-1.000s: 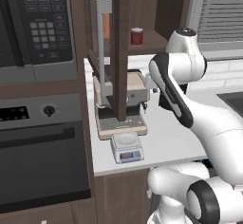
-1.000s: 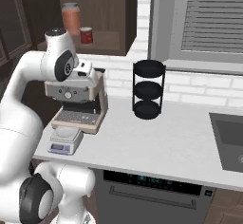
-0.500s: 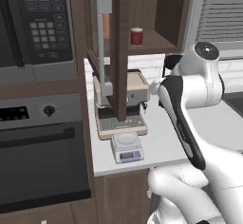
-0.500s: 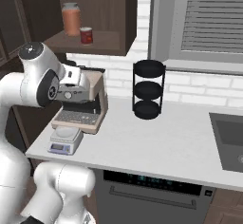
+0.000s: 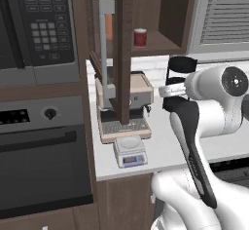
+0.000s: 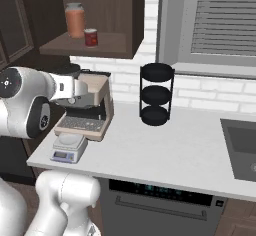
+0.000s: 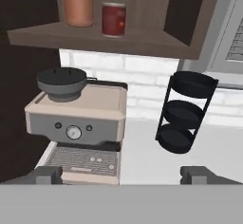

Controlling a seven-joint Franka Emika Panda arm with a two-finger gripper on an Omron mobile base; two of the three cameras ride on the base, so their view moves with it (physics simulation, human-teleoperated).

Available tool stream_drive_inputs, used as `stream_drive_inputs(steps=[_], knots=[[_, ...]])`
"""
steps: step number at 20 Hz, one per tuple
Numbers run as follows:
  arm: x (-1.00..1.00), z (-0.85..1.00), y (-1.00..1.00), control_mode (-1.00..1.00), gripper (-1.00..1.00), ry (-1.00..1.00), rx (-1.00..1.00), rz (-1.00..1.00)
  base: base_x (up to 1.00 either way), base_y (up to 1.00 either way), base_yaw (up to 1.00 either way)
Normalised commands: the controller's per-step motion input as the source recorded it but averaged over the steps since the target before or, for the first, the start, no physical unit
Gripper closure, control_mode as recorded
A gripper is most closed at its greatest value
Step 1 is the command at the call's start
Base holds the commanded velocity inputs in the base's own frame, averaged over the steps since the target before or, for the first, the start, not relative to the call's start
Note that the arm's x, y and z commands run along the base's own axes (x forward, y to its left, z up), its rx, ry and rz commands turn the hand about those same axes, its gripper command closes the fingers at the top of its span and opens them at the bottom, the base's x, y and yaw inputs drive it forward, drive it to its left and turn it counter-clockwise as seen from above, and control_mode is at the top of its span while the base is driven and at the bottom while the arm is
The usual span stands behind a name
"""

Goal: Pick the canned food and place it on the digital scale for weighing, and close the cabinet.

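Up on the open cabinet (image 6: 107,15) shelf the canned food (image 7: 114,19) stands just beside the orange jar (image 7: 79,2), so lift your gripper (image 7: 121,175) (its fingers are wide apart, holding nothing) straight to the can without bumping the jar.

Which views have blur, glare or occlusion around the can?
Left base view: sharp, flat light, no glare; the open cabinet door cuts across the shelf beside the can. Right base view: can unobstructed, soft shade under the shelf. Hand view: can crisp, no blur; left cabinet interior dark.
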Motion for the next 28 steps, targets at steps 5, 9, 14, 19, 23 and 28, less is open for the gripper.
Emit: stream_drive_inputs(steps=[5, 9, 14, 19, 23, 28], knots=[[-0.09, 0.73, 0.0, -1.0, -1.0, -0.17, 0.0, 0.01, 0.0, 0.0, 0.0], [0.0, 0.58, 0.0, -1.0, -1.0, -0.07, 0.0, 0.0, 0.0, 0.0, 0.0], [0.0, 0.32, 0.0, -1.0, -1.0, 0.0, 0.0, 0.0, 0.0, 0.0, 0.0], [0.0, 0.27, 0.08, -1.0, -1.0, 0.01, 0.0, 0.0, 0.0, 0.0, 0.0], [0.0, 0.27, 0.0, -1.0, -1.0, 0.0, 0.0, 0.0, 0.0, 0.0, 0.0], [0.01, 0.24, 0.0, -1.0, -1.0, 0.0, 0.0, 0.0, 0.0, 0.0, 0.0]])
